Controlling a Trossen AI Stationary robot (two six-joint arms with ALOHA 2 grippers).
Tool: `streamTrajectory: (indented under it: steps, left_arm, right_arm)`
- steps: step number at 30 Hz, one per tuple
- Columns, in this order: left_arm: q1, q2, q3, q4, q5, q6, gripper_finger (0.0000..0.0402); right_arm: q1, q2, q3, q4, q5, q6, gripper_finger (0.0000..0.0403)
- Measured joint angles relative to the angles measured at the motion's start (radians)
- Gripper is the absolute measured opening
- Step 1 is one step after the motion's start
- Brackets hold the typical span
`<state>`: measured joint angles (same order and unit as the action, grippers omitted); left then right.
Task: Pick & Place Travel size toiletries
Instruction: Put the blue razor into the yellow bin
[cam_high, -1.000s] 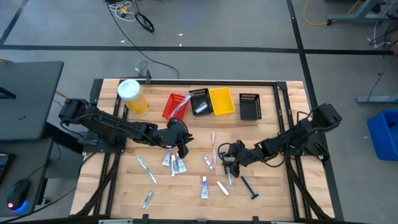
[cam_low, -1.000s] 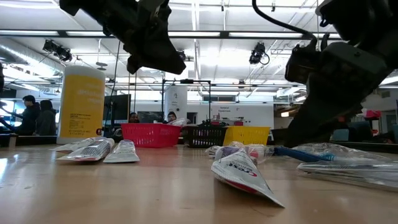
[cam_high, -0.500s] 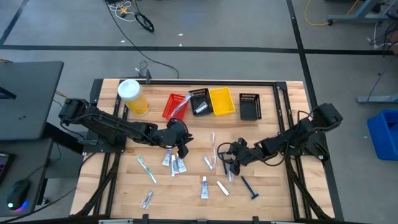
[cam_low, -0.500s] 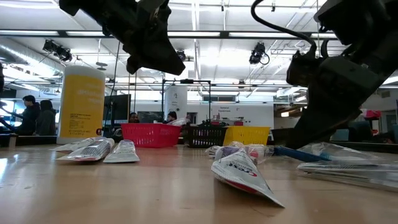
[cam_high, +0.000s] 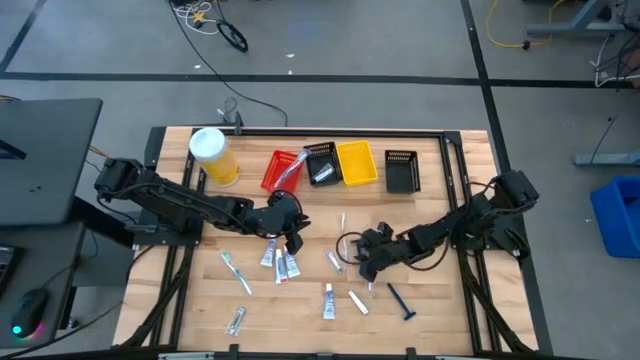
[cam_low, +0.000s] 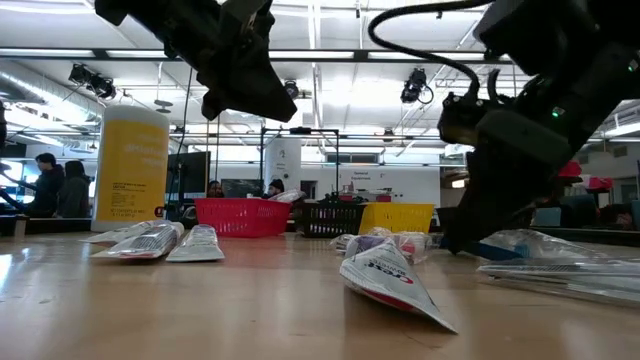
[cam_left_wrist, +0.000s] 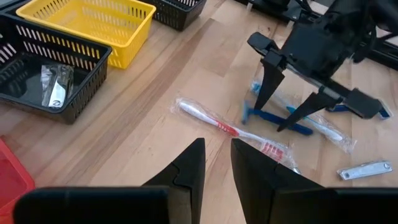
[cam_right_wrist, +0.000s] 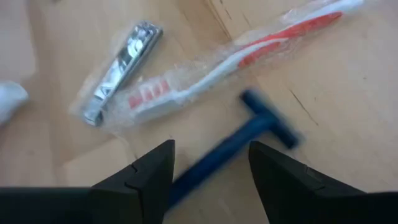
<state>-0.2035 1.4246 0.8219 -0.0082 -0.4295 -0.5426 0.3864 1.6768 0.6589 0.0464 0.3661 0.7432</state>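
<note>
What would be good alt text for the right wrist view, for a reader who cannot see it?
The right gripper hangs with open fingers over a blue razor lying on the wooden table. Just beyond it lie a wrapped red-and-white toothbrush and a wrapped metal nail clipper.

Two dark jointed arms with looping black cables, each pincer ending in flat, angular black fingers.

Toiletries: blue razor (cam_right_wrist: 249, 134) flat beside wrapped red-white toothbrush (cam_right_wrist: 230, 62)
</note>
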Motion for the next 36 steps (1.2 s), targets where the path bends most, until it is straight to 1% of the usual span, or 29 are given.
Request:
streamTrajectory:
  steps: [3,6,9,12,14,21,24,27,33,36]
  left_arm:
    - [0.0,0.0,0.0,-0.001,0.0,0.0,0.0085]
    - [0.0,0.0,0.0,-0.001,-0.002,0.0,0.0085]
    - [0.0,0.0,0.0,-0.001,-0.003,0.0,0.0085]
    - [0.0,0.0,0.0,-0.002,-0.003,0.0,0.0085]
    - [0.0,0.0,0.0,-0.002,-0.002,0.0,0.0085]
    - [0.0,0.0,0.0,-0.002,-0.001,0.0,0.0085]
    - [0.0,0.0,0.0,-0.002,-0.001,0.0,0.0085]
    - [0.0,0.0,0.0,-0.002,0.0,0.0,0.0085]
    - [0.0,0.0,0.0,-0.002,0.0,0.0,0.0085]
    - [0.0,0.0,0.0,-0.002,-0.002,0.0,0.0085]
  right_arm:
    - [0.002,-0.001,0.055,-0.092,-0.002,-0.042,0.0217]
    - [0.002,-0.01,0.129,-0.203,0.022,-0.083,0.0217]
    - [-0.001,-0.01,0.175,-0.293,0.021,-0.063,0.0214]
    - [-0.002,-0.01,0.176,-0.298,0.0,0.027,0.021]
    - [0.0,-0.007,0.166,-0.301,0.001,0.055,0.0209]
    - [-0.005,0.054,0.153,-0.286,0.006,0.079,0.0212]
    - [-0.003,0.074,0.155,-0.278,0.036,0.079,0.0211]
    - [-0.003,0.078,0.155,-0.278,0.051,0.079,0.0195]
    - [-0.007,0.08,0.155,-0.281,0.051,0.07,0.0143]
    - [-0.007,0.08,0.154,-0.279,0.048,0.059,0.0129]
